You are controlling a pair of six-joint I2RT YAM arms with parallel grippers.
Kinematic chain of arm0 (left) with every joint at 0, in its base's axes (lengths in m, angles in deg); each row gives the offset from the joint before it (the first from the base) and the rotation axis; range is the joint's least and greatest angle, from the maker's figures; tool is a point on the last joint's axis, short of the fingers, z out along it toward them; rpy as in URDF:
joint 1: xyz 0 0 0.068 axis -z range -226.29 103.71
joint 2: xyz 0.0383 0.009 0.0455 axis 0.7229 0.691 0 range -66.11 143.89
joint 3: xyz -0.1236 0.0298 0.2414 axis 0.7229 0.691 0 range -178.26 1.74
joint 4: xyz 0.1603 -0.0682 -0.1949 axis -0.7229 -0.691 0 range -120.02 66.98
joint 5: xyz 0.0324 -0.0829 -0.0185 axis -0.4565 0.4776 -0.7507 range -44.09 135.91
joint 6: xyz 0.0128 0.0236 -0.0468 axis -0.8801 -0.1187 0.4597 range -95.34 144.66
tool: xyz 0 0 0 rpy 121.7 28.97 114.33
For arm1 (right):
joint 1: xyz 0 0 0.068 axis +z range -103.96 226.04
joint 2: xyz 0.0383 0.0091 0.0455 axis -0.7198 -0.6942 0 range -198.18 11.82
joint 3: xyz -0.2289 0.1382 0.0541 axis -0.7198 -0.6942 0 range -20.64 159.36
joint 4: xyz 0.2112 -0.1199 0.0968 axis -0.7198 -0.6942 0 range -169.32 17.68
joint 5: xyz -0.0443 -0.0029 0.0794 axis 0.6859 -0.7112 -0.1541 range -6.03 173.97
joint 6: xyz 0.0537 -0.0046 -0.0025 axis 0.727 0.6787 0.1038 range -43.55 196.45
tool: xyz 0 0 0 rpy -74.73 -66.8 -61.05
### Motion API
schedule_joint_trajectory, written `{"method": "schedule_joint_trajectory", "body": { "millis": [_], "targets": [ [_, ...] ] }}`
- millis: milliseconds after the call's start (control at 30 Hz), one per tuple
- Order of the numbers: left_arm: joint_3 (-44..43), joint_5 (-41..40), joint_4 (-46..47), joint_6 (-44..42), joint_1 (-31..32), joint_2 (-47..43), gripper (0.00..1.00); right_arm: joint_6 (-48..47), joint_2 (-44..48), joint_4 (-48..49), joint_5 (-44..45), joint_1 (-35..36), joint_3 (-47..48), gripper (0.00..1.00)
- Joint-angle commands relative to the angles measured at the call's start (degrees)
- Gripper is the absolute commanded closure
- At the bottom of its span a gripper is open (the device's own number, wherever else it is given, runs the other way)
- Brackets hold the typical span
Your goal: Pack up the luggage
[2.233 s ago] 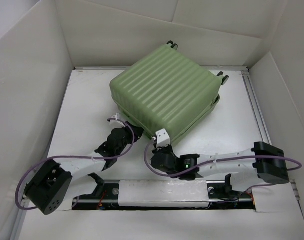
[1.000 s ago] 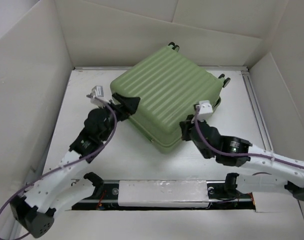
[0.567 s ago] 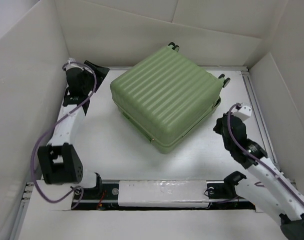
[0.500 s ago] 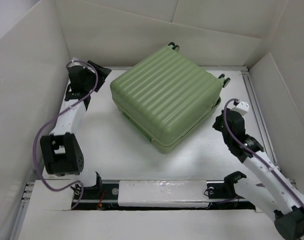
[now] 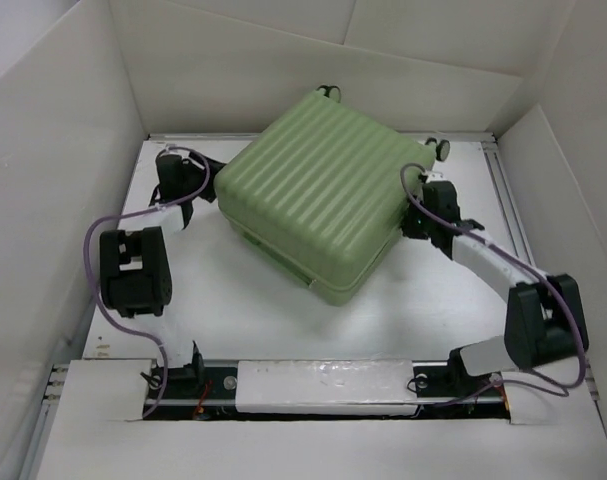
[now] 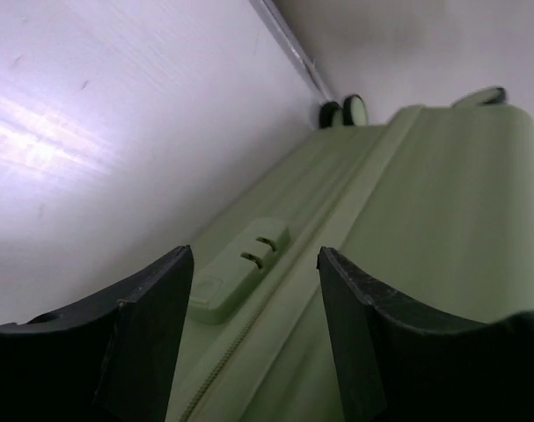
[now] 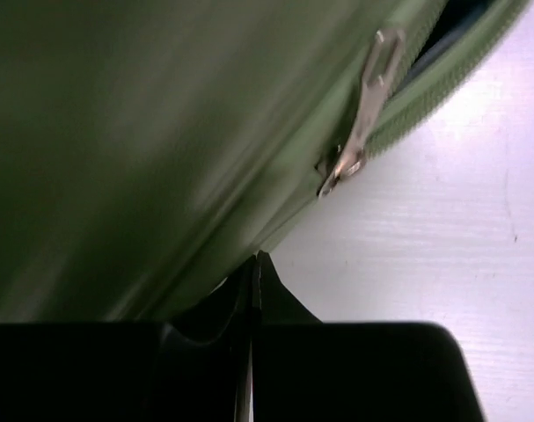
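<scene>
Half-open left gripper [image 6: 253,255] faces luggage [image 5: 318,190] lock [image 6: 240,268] side; right gripper [image 7: 254,268], closed, sits nearer, just beside zipper pull [image 7: 365,105].

My overhead view is evenly bright, with soft shadow under the luggage [image 5: 323,190]. Left wrist shows glare on the counter [image 6: 47,141]; right wrist is smeared with blur, its lower edge black.
</scene>
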Motion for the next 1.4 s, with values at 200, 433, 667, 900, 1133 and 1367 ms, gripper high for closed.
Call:
{"method": "schedule_joint_trajectory", "body": {
  "millis": [200,433,667,900,1133,1367],
  "targets": [
    [34.7,6.5,14.2,2.4,3.7,-26.8,0.47,-2.4,-24.2,14.1,-33.2,8.6,32.7,1.0],
    [36.6,4.8,7.1,-2.3,3.2,-39.0,0.46,-3.3,-20.4,7.9,-25.8,8.1,37.0,0.92],
    [29.5,1.8,-1.9,-4.2,1.3,-47.5,0.42,-8.6,5.0,1.9,-4.6,9.3,20.0,0.48],
    [33.1,-12.8,-13.6,-7.9,1.3,-63.0,0.39,-1.8,38.6,1.8,4.8,21.3,-8.4,0.85],
    [46.5,-14.5,-15.3,-5.1,1.3,-72.9,0.49,1.2,45.8,3.9,9.6,33.9,-21.4,0.91],
    [53.3,-10.1,-10.0,-4.4,1.3,-72.6,0.52,-2.3,37.6,8.9,19.8,38.2,-22.4,0.6]
  ]
}}
